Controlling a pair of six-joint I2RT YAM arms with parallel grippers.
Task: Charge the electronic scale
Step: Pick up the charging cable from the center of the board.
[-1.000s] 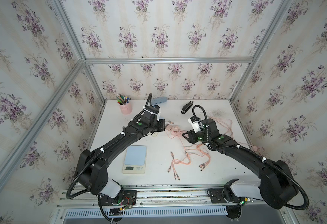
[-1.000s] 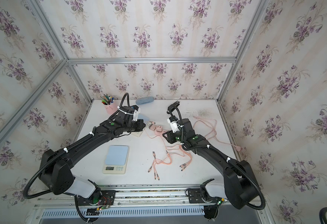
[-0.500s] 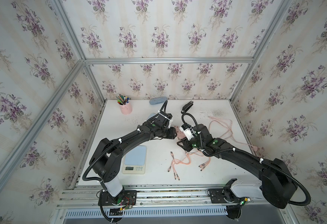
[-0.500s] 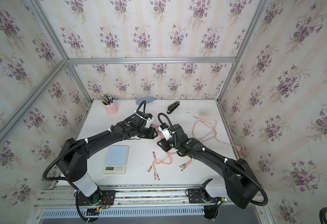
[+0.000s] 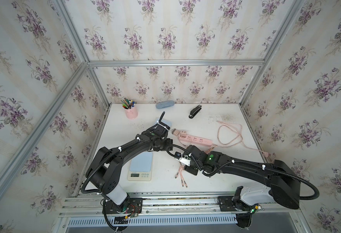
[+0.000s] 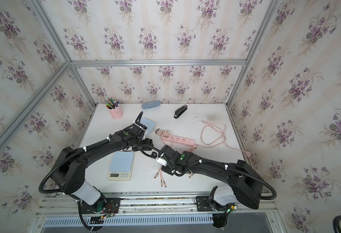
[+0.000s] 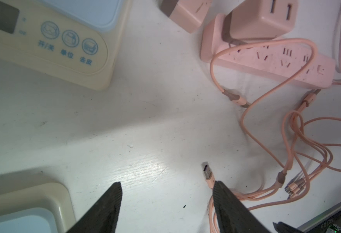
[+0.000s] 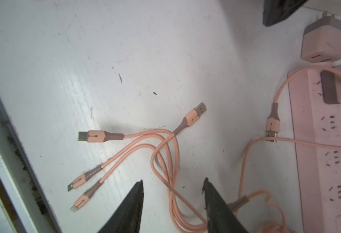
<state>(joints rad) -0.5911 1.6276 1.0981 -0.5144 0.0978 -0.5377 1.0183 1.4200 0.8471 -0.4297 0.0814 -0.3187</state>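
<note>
Room: floral wallpaper on 3 walls, aluminium frame bars in the corners, and a white table (image 5: 121, 129) filling the lower middle of both top views.
Left arm (image 5: 125, 149): black, reaching from the lower left of the frame up and right to mid-table.
Right arm (image 5: 246, 167): black, reaching from the lower right toward the centre, its wrist just below the left arm's wrist.
Electronic scale (image 5: 140, 166): flat on the table, lower centre-left in both top views. It has a blue platform and cream body, with the display toward the bottom edge.
Power strip (image 5: 196, 140): pink, lying slantwise right of centre, and its cord (image 5: 241, 132) loops toward the right edge.
Back row: pink pen cup (image 5: 131, 114), blue case (image 5: 165, 105) and black stapler (image 5: 195, 112) along the table's top edge.
Left gripper (image 7: 166, 183): fingers spread wide over bare table, gripping nothing. A USB-A plug (image 7: 207, 171) shows just beside 1 fingertip.
Right gripper (image 8: 173, 180): fingers moderately apart. Pink strands run on the table between them, with a gap on either side.
Charging cable (image 8: 105, 135): pink, with 3 small heads and the USB-A plug fanned mid-frame in the right wrist view. In the top views the heads lie right of the scale, apart from it.
Adapters: 2 pink cubes at the strip's left end. The plugged adapter (image 7: 262, 18) sits in the strip and the loose adapter (image 7: 187, 14) lies beside it.
</note>
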